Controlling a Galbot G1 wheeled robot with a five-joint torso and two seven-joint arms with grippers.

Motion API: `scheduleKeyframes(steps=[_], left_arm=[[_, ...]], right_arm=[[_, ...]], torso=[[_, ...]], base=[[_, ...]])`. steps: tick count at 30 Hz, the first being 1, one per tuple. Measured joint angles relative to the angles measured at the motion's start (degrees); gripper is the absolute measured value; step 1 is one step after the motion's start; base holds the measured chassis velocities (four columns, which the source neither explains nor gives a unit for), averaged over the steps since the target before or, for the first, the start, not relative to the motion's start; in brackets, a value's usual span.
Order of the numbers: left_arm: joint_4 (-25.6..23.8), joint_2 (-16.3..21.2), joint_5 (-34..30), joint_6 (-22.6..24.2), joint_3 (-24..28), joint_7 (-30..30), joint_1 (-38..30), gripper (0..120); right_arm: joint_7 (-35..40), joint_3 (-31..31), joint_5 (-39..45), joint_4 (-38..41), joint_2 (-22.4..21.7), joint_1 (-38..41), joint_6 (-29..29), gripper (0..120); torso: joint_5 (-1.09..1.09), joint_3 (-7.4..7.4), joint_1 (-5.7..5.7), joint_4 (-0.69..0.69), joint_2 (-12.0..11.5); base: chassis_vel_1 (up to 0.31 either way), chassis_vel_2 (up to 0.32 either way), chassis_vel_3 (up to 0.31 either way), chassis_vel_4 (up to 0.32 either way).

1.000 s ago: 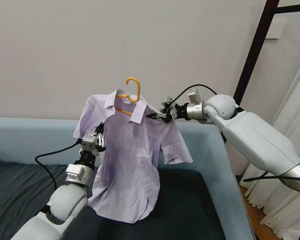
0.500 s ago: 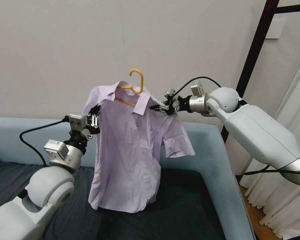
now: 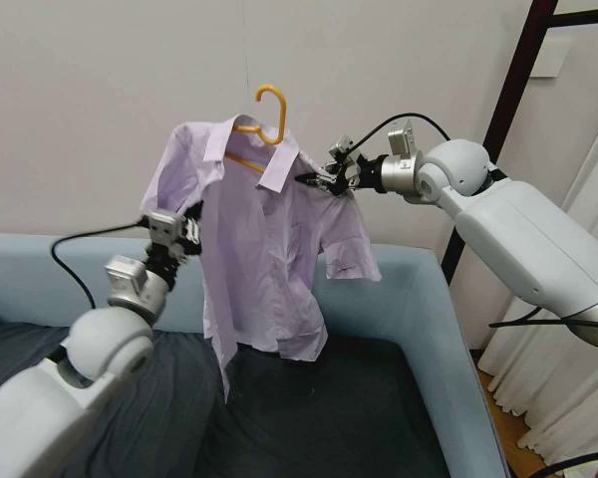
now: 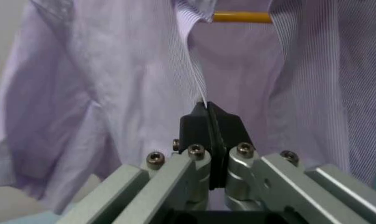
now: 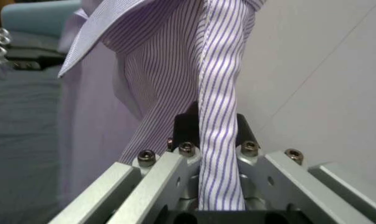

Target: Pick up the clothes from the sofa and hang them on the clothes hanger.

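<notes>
The lilac pinstriped short-sleeved shirt is hanging in mid-air above the pale blue sofa. It is draped on a yellow plastic hanger, whose hook is poking up free above the collar and not yet catching on anything.

The right gripper is reaching out high and pinching the shirt at the shoulder on the robot's right. The right wrist view is showing its jaws closed tight, with a fold of striped cloth running between them. The left gripper is sitting lower, on the robot's left. In the left wrist view its black pads are pressing together on the thin front edge of the shirt, below the hanger's yellow bar.

Here's what matters for the hanging. The dark wooden upright of what looks like the clothes rack is standing off to the robot's right, well beyond the right gripper. So the shirt is needing to travel rightward, and the right arm is by far the nearer one.

The hanger's long axis is running shoulder to shoulder across the head view, with the hook on top and its open side seemingly facing the robot's left. Both grippers are gripping cloth only, not the hanger itself. By my reckoning that is leaving the hook loosely controlled, and it is the risk to watch.
</notes>
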Motion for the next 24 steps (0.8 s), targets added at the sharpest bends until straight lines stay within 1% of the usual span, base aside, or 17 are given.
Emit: scheduleKeyframes(steps=[3, 7, 16, 20, 24], left_arm=[[2.62, -2.60, 1.15, -0.90, 2.65, -0.84, -1.42, 0], [4.03, -3.79, 1.50, -1.69, 4.31, -1.12, -2.80, 0], [3.56, -4.38, 1.85, -1.92, 4.85, -0.59, -1.87, 0], [3.27, -4.47, 3.50, -2.26, 5.22, 0.80, 0.62, 0], [3.27, -5.59, 4.70, -2.34, 5.84, 1.68, 1.13, 0]], right_arm=[[0.28, -1.22, 1.04, 1.13, -0.35, -0.62, -0.39, 1], [0.44, -1.94, 1.62, 1.69, -0.35, -0.78, -0.67, 1], [0.48, -2.44, 1.52, 1.70, -0.08, -1.77, -0.76, 1], [0.44, -2.34, 2.10, 1.14, 0.25, -1.91, -0.76, 1], [0.42, -2.33, 2.73, 1.19, 0.55, -1.93, -0.77, 1]], torso=[[0.01, 0.00, 0.00, 0.00, 0.00], [0.01, 0.00, 0.00, 0.00, 0.00], [0.02, 0.00, 0.00, 0.02, 0.00], [0.01, 0.00, 0.00, 0.02, 0.00], [0.00, 0.00, 0.00, 0.02, 0.00]], base=[[0.000, 0.000, 0.000, 0.000], [0.000, 0.000, 0.000, 0.000], [0.000, 0.000, 0.000, 0.000], [0.000, 0.000, 0.000, 0.000], [0.000, 0.000, 0.000, 0.000]])
